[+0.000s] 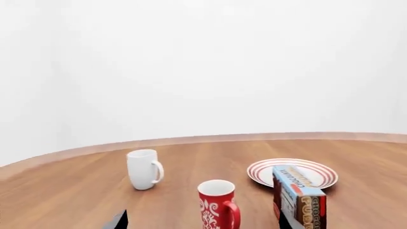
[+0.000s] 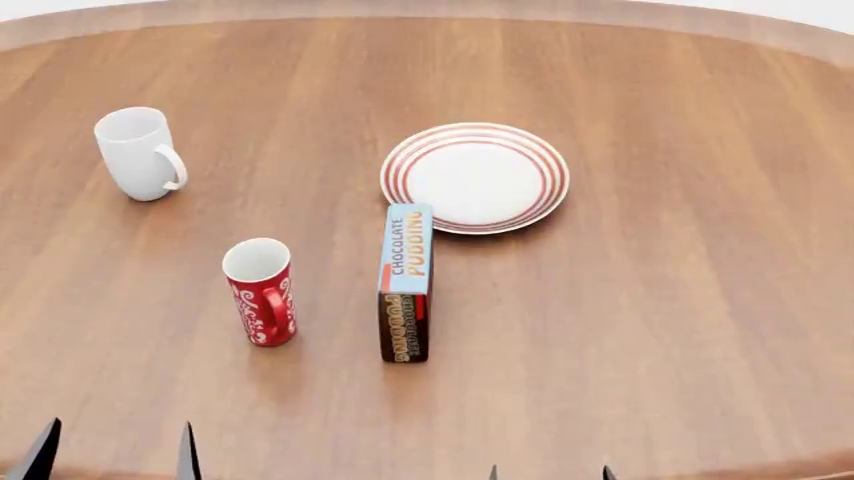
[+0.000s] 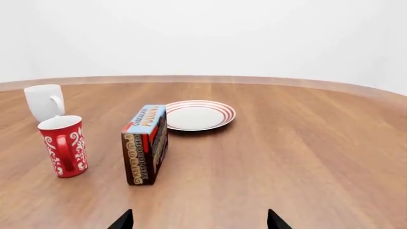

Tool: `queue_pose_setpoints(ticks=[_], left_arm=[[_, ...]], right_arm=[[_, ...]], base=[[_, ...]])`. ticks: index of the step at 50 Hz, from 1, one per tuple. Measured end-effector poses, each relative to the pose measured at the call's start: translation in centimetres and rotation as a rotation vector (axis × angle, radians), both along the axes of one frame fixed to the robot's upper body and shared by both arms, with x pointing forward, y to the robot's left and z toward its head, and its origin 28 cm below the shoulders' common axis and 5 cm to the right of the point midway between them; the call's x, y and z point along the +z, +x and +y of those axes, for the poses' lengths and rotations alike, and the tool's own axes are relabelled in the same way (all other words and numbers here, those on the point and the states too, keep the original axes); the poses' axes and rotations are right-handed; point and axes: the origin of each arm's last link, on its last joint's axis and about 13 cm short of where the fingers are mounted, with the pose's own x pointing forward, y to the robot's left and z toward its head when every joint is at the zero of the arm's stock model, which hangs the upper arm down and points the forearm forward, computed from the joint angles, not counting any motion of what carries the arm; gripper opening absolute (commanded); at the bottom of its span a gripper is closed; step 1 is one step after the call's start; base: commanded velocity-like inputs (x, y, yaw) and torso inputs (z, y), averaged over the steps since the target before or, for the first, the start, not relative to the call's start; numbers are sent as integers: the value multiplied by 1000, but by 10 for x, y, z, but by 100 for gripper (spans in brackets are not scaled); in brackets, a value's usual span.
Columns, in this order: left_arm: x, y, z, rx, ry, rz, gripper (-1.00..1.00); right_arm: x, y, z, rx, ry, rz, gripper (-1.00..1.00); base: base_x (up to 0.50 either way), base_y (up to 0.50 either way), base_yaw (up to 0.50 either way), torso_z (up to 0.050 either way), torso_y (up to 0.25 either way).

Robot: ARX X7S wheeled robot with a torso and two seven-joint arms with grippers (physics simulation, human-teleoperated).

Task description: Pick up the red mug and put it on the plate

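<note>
The tall red ceramic mug with white ornament stands upright on the round wooden table, at about seven o'clock from the round white plate with red rings and well apart from it. A chocolate pudding box stands between them, its far end just beside the plate's rim. A plain white mug sits at eleven o'clock from the red one. The left gripper and right gripper both stand spread apart, holding nothing.
</note>
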Motion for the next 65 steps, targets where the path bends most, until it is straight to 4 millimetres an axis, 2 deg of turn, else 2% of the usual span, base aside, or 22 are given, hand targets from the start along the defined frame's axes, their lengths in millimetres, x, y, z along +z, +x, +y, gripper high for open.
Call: queue_pose_setpoints(ticks=[30,65], left_arm=[[0,4,0,17,48,-210,100],[1,5,0,-17,58,-268,100]], right_arm=[[-1,1,0,-1,2,2,100],[0,1,-1,-3,11,-14,100]], base=[[0,0,0,0,0],[0,44,0,0,0]])
